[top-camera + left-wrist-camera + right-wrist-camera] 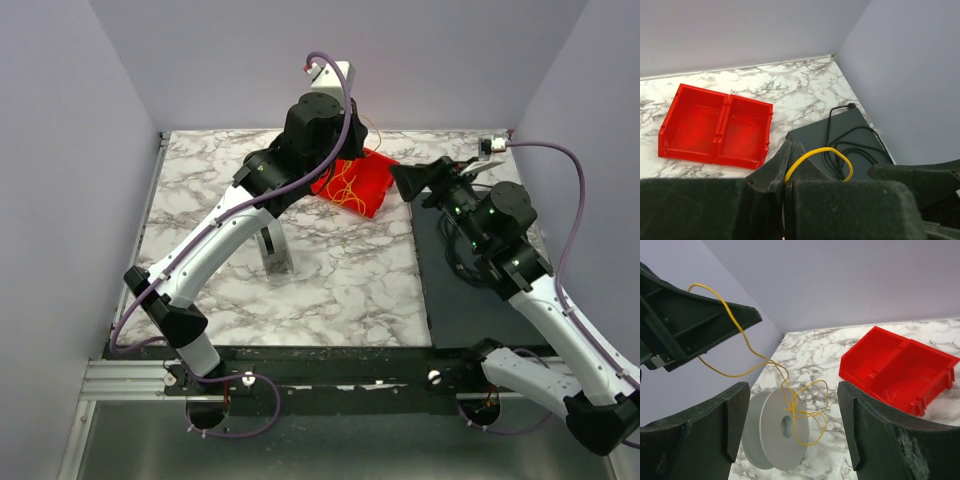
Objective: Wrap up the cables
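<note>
Here the left end effector [790, 162] is clamped tight on a loop of the cables [792, 407], raised above the table [815, 352]. From there the yellow strand droops to a loose tangle hanging in mid-air, clear of the grey spool [775, 435], near the red bin [900, 367]. The right end effector [792, 427] gapes wide, empty, facing that spool. No tidy turns visible on it, so I'd judge the winding barely begun, nearly all left.
</note>
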Robot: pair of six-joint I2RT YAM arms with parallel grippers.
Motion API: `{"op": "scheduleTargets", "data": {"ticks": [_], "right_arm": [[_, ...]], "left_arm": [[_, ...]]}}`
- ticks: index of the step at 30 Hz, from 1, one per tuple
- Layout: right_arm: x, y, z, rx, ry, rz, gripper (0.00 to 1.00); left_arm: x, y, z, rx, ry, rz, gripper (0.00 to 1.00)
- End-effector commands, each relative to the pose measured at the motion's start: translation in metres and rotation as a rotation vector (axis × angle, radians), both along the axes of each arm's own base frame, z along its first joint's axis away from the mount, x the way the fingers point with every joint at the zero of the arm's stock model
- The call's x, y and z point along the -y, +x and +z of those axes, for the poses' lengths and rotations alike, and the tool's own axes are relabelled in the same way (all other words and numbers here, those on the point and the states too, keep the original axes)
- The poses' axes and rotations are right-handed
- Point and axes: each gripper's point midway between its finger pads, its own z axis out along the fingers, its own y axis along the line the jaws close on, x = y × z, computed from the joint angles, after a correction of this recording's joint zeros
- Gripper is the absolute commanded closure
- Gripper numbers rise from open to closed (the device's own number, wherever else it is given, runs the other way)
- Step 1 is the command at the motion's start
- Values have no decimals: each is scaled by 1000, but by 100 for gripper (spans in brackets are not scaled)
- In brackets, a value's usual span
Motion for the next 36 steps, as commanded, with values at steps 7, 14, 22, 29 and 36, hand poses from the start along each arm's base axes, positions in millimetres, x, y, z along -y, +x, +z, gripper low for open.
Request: {"op": "scheduleTargets", "data": {"ticks": [7, 14, 22, 29, 36], "right_arm": [[-49, 34, 1, 63, -18, 14, 17], [-50, 57, -6, 56, 78, -130, 16], [-40, 89, -24, 5, 145, -298, 16], [6, 123, -68, -75, 10, -544, 13], [91, 158, -97, -216, -13, -672, 13]], "left_arm": [[4, -2, -7, -43, 20, 19, 100], [8, -13, -17, -83, 11, -15, 100], [6, -37, -16, -117, -26, -72, 100], [-27, -63, 26, -43, -72, -75, 100], [-54, -77, 37, -6, -86, -46, 100]]}}
